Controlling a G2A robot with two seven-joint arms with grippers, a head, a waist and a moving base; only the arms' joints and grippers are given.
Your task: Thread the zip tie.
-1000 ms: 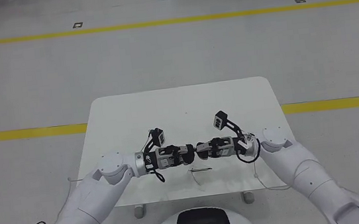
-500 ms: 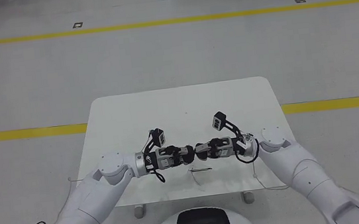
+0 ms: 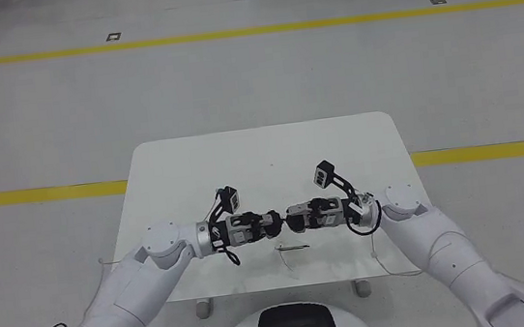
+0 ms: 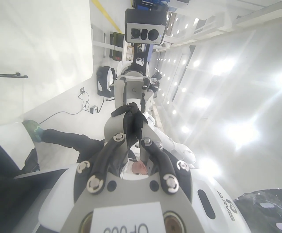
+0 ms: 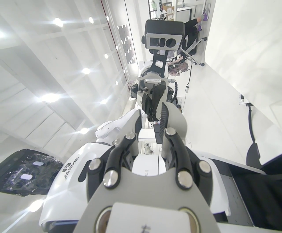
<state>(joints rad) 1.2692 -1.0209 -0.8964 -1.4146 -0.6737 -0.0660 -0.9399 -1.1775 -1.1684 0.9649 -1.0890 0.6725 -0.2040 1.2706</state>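
left gripper (image 4: 130, 133) clamps the black zip tie (image 5: 152, 106) above the worktop's (image 3: 261, 154) near edge; right gripper (image 5: 152, 118), jaws spread, faces it head-on; the tie's free end seems to point between them

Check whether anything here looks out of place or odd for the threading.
A black zip tie lies loose on the table, near its front edge, while the left gripper and the right gripper face each other tip to tip above it. That looks odd; whether either gripper holds another tie, I cannot tell.
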